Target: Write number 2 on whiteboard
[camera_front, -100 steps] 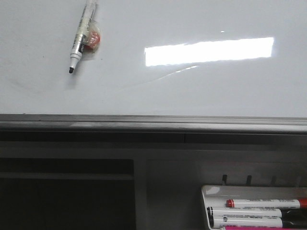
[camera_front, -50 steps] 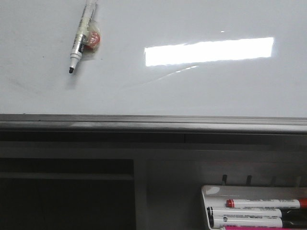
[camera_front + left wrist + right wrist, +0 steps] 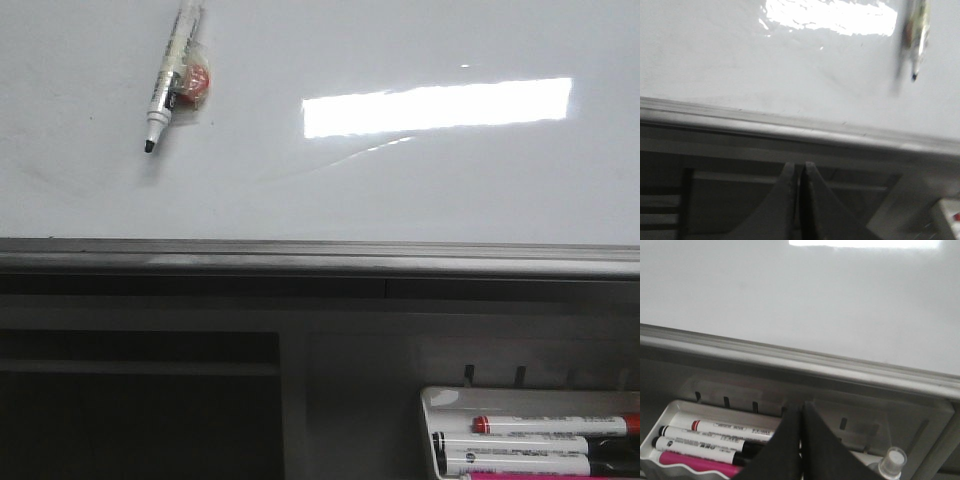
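The whiteboard (image 3: 420, 200) is glossy white with a bright rectangular light reflection and a grey metal edge (image 3: 300, 255). No black drawn number 2 shows on it. An uncapped black-tipped marker (image 3: 165, 80) hangs on the board at the upper left, tip down, beside a small red-orange object (image 3: 195, 83). The marker also shows blurred in the left wrist view (image 3: 916, 30). My left gripper (image 3: 800, 167) is shut and empty, in front of the frame under the board (image 3: 740, 60). My right gripper (image 3: 801, 407) is shut and empty over the marker tray (image 3: 670, 412). Neither gripper shows in the front view.
A white tray (image 3: 440, 400) at the lower right holds several markers (image 3: 530, 445), among them a red-capped one and a pink one (image 3: 695, 462). A small clear bottle cap (image 3: 892, 460) stands right of the tray. Dark shelving (image 3: 140, 400) lies under the board at the lower left.
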You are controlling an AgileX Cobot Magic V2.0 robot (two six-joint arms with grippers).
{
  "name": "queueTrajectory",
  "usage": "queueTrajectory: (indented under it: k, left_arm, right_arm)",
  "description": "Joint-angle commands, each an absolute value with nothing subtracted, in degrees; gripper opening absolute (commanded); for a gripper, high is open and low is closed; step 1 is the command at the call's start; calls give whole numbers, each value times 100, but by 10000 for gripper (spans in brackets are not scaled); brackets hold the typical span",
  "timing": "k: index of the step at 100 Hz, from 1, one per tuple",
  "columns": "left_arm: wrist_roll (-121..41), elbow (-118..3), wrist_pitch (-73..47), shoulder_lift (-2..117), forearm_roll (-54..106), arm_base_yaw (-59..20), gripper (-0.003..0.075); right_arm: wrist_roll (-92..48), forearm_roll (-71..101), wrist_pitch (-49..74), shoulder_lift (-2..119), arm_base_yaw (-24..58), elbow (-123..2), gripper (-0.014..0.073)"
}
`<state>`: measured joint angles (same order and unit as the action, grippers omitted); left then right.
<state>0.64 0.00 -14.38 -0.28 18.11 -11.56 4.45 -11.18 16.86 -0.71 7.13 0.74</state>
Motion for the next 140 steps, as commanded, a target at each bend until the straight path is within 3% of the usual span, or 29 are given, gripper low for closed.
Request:
queueTrajectory:
  k: [1,23,41,76,98,117,140]
  left_arm:
    - [105,69,-452,-172,2820,-1166,-20]
    - [105,58,330,-172,4588,-1166,-20]
    - [105,58,374,-172,4660,-1166,-20]
    - [105,-40,410,-172,4906,-1166,-20]
    - [105,-40,347,-172,4906,-1166,-20]
    - [105,-298,111,-147,4257,-1166,-20]
    - [-326,-2093,-1817,1151,1991,-1166,-6]
  right_arm:
    - [438,-1265,613,-173,676,228,-71]
    - [804,201,-2080,-173,676,228,-71]
    - [1670,2090,-2512,-173,676,218,-71]
    - [1682,2363,-4348,-173,676,218,-71]
    - [1694,2784,-3639,-173,676,206,-71]
    - [1825,3058,-1712,-173,676,-292,-71]
    - [1591,1145,1381,357,686,-1725,-46]
